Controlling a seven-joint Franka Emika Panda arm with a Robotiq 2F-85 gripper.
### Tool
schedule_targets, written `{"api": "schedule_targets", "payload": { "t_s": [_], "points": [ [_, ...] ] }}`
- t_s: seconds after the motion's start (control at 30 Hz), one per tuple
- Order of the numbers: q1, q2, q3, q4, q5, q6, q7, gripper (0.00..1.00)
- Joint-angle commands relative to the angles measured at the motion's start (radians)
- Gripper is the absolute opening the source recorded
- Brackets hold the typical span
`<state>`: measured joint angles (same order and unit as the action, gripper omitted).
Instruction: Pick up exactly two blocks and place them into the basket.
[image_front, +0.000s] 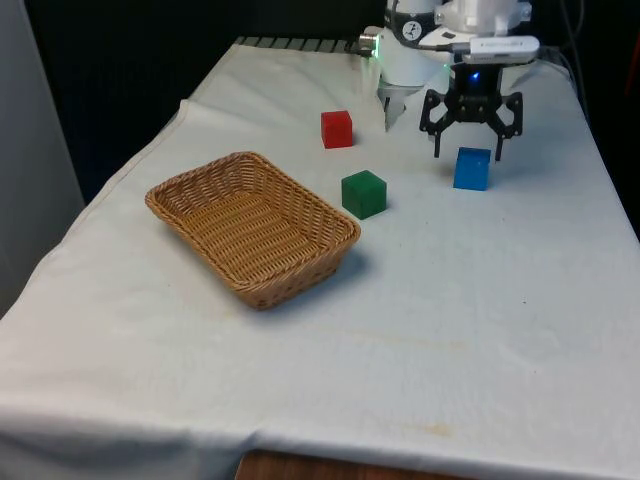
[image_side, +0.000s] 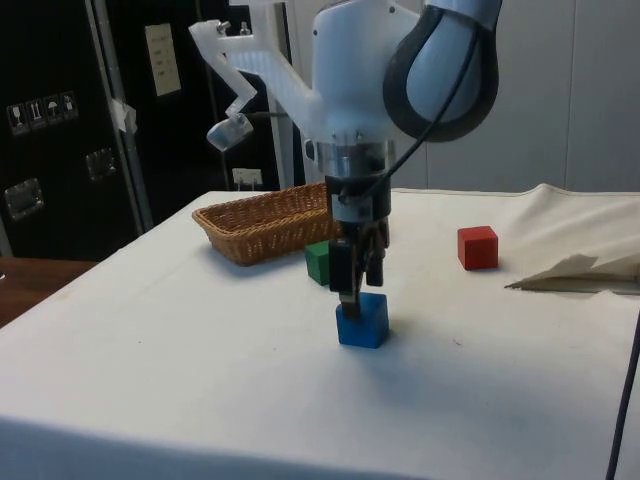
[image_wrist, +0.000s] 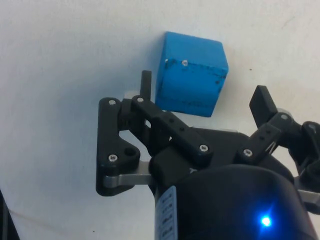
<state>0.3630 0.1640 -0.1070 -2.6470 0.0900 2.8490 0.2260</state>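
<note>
the black two-finger hand (image_front: 471, 150) hangs open just above the small blue cube (image_front: 472, 168), which sits on the white-cloth desk (image_front: 450, 320) between the spread fingers and well apart from the empty woven wicker basket (image_front: 190, 188). the cube looks nearly square to the fingers, so i think closing should meet its flat sides. the green cube (image_front: 363, 193) near the basket and the red cube (image_front: 337, 129) further back wait untouched.

This looks like a robotics lab. A white robot arm (image_side: 400, 80) stands at the far end of a bench (image_front: 450, 330) covered with a white cloth, black curtains (image_front: 180, 60) hang behind it, and dark equipment cabinets (image_side: 60, 130) with labels stand beside the bench.
</note>
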Motion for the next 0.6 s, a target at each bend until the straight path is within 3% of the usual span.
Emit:
{"api": "schedule_targets", "payload": {
  "t_s": [0.0,0.13,0.23,0.27,0.3,0.57],
  "points": [
    [-0.008,0.003,0.022,0.000,0.043,0.012,-0.021,1.00],
    [-0.011,0.022,0.029,0.004,0.052,0.026,-0.020,1.00],
    [-0.009,0.036,0.026,0.008,0.044,0.031,-0.014,1.00],
    [0.000,0.040,0.005,0.010,0.013,0.025,0.002,1.00],
    [-0.008,0.038,0.024,0.009,0.040,0.031,-0.012,1.00],
    [0.000,0.044,0.006,0.012,0.013,0.024,0.002,1.00]
  ]
}}
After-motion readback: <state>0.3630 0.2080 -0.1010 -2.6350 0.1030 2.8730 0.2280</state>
